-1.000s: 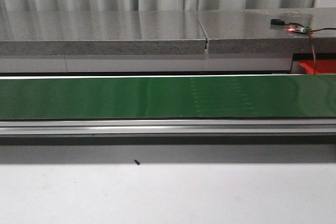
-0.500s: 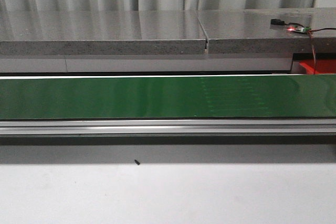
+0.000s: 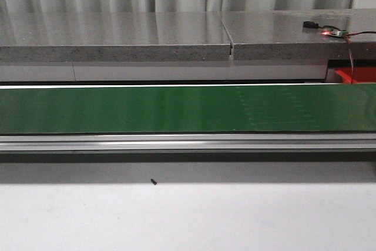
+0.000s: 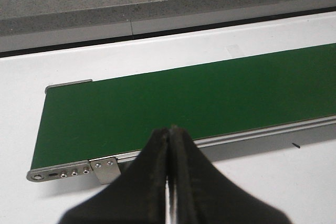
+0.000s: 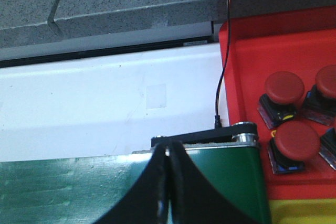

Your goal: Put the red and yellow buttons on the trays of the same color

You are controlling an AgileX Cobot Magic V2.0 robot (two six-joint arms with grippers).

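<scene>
Red buttons (image 5: 284, 89) are seen lying in the red tray (image 5: 247, 40) at the end of the green conveyor belt (image 3: 176, 109), with a strip of yellow tray (image 5: 302, 211) just beside it. The left claw (image 4: 169, 132) is pressed together over the belt's other end, clamped on nothing. The right claw (image 5: 169, 150) is likewise closed and empty, above the belt's end by the red tray.
</scene>
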